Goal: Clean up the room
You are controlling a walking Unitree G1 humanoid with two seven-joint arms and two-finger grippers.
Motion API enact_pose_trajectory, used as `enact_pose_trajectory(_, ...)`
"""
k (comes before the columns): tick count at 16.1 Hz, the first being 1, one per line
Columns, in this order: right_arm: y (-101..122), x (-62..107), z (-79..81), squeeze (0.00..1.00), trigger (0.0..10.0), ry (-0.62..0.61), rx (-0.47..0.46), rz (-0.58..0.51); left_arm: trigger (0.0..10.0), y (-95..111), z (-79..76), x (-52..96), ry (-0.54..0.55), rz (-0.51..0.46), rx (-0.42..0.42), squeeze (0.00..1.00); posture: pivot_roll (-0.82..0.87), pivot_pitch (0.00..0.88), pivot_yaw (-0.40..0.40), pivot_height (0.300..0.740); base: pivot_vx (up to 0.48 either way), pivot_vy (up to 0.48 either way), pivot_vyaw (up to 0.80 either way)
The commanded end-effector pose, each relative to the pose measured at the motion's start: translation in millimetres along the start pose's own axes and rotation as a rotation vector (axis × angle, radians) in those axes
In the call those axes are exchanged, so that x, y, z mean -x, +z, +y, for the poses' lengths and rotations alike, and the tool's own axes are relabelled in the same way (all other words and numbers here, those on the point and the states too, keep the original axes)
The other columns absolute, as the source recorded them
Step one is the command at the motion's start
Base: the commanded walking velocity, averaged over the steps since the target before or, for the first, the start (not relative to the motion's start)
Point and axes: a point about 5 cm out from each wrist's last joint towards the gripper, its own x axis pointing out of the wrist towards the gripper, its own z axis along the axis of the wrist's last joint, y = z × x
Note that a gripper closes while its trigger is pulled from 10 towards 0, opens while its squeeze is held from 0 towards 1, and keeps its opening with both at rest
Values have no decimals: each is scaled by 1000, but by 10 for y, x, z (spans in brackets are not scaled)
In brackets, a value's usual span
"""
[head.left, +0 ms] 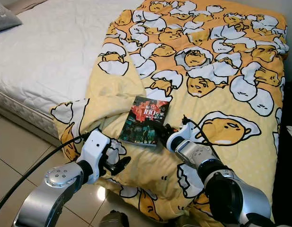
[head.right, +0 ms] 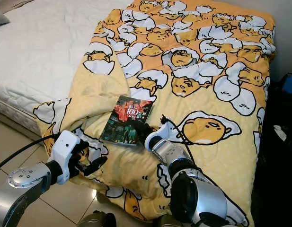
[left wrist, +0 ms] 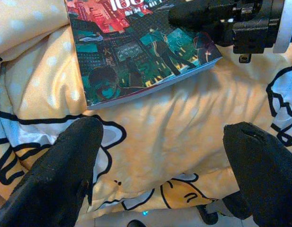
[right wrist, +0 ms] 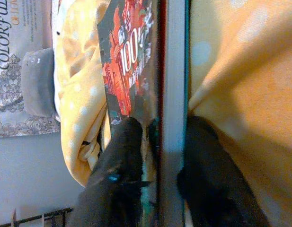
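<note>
A paperback book [head.left: 146,120] with a dark red and teal city cover lies on the yellow egg-print blanket [head.left: 207,71] near the bed's front edge. My right gripper [head.left: 161,128] is open around the book's near right edge. In the right wrist view one black finger [right wrist: 122,156] hovers just over the cover and the other [right wrist: 207,161] sits under the book against the blanket. My left gripper [head.left: 115,163] hovers open just below and left of the book, over the hanging blanket edge. Its two fingers [left wrist: 65,165] are spread wide, with the book [left wrist: 136,52] beyond them.
The blanket covers the right part of a white mattress [head.left: 51,52], with a grey pillow [head.left: 4,16] at the far left corner. Tiled floor [head.left: 13,146] lies in front of the bed. A black cable [head.left: 37,168] trails from my left arm. Dark objects [head.right: 285,118] stand right of the bed.
</note>
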Motion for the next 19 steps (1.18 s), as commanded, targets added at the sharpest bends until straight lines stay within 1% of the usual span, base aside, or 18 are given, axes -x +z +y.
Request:
enact_pose_trajectory(1, -44, -21, 27, 0, 0, -3, 11, 21, 10000, -35, -20, 6, -11, 13, -1, 0, 118, 99, 19, 740, 0, 0, 0)
enact_pose_trajectory(6, -46, -28, 44, 0, 0, 6, 13, 20, 10000, -27, -6, 1, -10, 11, -4, 0, 121, 84, 19, 740, 0, 0, 0)
enact_pose_trajectory(8, -10, -30, 74, 0, 0, 25, 18, 11, 10000, -13, 13, -22, -8, 4, -8, 0, 116, 51, 16, 740, 0, 0, 0)
enact_pose_trajectory(11, 134, -3, 120, 0, 0, 79, 28, -23, 10000, 57, 24, -84, -1, -33, -9, 0, 105, 2, 10, 740, 0, 0, 0)
enact_pose_trajectory(13, 232, 21, 159, 0, 0, 122, 40, -48, 10000, 89, 23, -116, 8, -61, 1, 0, 83, 0, 14, 740, 0, 0, 0)
enact_pose_trajectory(15, 467, 121, 266, 0, 0, 236, 76, -107, 10000, 136, 0, -149, 39, -110, 13, 0, 56, 0, 21, 740, 0, 0, 0)
enact_pose_trajectory(16, 527, 165, 280, 0, 0, 255, 82, -131, 10000, 144, -4, -149, 47, -119, 12, 0, 45, 0, 26, 740, 0, 0, 0)
enact_pose_trajectory(18, 688, 331, 303, 0, 0, 286, 121, -209, 10000, 171, 11, -148, 92, -150, 15, 0, 17, 0, 37, 740, 0, 0, 0)
enact_pose_trajectory(19, 771, 443, 304, 0, 0, 287, 150, -258, 10000, 191, 32, -157, 130, -169, 19, 0, 7, 0, 44, 740, 0, 0, 0)
